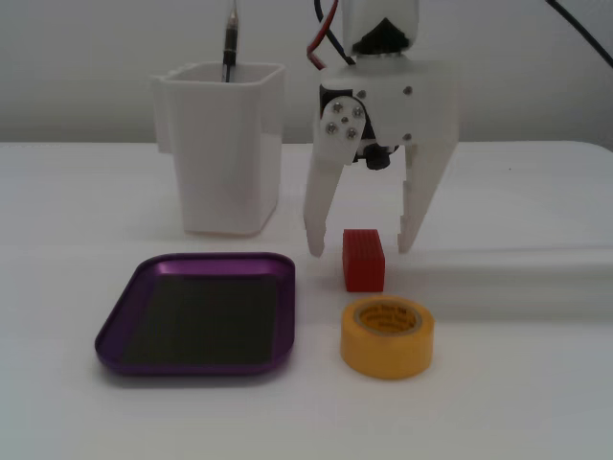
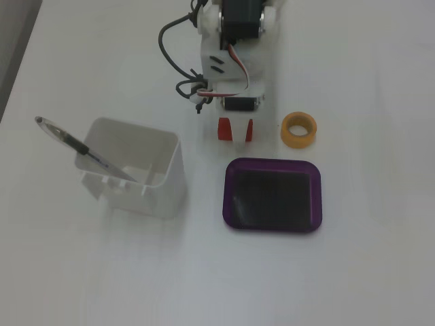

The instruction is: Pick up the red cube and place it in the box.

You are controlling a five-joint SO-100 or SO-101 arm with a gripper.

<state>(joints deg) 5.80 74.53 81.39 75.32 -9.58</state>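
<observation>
The red cube [image 1: 363, 259] lies on the white table, to the right of the box and behind the yellow tape roll. My gripper [image 1: 361, 249] is open, with one white finger on each side of the cube. The fingertips [image 1: 315, 247] reach down to about the cube's upper half and do not press on it. In the fixed view from above, the gripper [image 2: 236, 130] covers the cube's middle, so only the red ends [image 2: 223, 129] show. The box, a shallow purple tray [image 1: 115, 337], lies empty to the left of the cube, and below it in the view from above [image 2: 272, 162].
A yellow tape roll [image 1: 387, 335] [image 2: 299, 129] lies close in front of the cube. A tall white container [image 1: 222, 144] [image 2: 136, 170] holding a pen [image 1: 230, 43] stands behind the tray. The arm's cables [image 2: 178, 61] hang beside the wrist.
</observation>
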